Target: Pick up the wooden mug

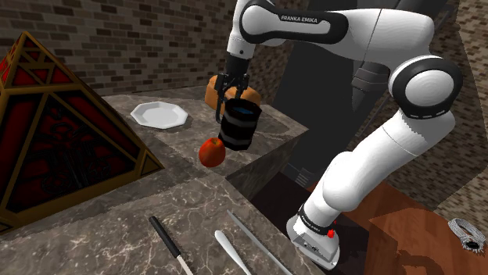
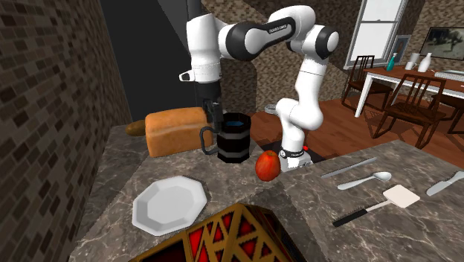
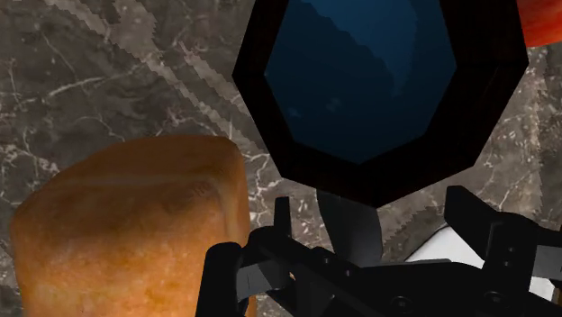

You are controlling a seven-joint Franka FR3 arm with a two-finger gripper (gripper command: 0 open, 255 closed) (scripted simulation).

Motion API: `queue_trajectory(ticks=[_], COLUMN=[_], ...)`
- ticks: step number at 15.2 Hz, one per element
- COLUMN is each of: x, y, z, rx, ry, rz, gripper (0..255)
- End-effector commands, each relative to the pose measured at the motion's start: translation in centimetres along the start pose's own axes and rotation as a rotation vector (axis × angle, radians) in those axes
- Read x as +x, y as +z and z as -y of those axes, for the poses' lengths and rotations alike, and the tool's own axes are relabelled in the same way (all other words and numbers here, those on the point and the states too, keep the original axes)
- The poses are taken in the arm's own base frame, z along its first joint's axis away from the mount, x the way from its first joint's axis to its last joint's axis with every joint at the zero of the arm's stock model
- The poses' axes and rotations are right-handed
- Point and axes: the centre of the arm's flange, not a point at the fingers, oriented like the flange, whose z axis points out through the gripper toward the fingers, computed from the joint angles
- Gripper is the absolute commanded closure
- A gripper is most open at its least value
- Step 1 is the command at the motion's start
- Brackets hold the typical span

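The end effector (image 3: 371, 216) hangs over the handle of the black, blue-lined mug (image 2: 233, 138). Its fingers (image 3: 281, 214) stand apart, one on each side of the handle, and the wrist view shows a gap on both sides, so nothing is held. The mug stands on the marble table (image 2: 312, 212). In the second exterior view the bread loaf (image 2: 175, 130) lies at the mug's 9 o'clock, the red apple (image 2: 268, 166) at its 4 o'clock, and the white plate (image 2: 169, 205) at its 7 o'clock.
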Motion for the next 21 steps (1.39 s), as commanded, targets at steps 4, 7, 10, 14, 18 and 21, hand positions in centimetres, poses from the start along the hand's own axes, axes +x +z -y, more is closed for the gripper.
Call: queue_trajectory(ticks=[4, 7, 10, 14, 18, 21], x=[0.1, 0.1, 0.1, 0.1, 0.0, -0.1], y=[1.4, 1.4, 1.4, 0.8, -1.3, -2.9], z=[-0.2, -0.1, -0.1, -0.1, 0.0, 0.1], rx=[0.0, 0.0, 0.0, 0.0, 0.0, 0.0], ry=[0.0, 0.0, 0.0, 0.0, 0.0, 0.0], rz=[0.0, 0.0, 0.0, 0.0, 0.0, 0.0], gripper=[255, 255, 255, 255, 255, 255])
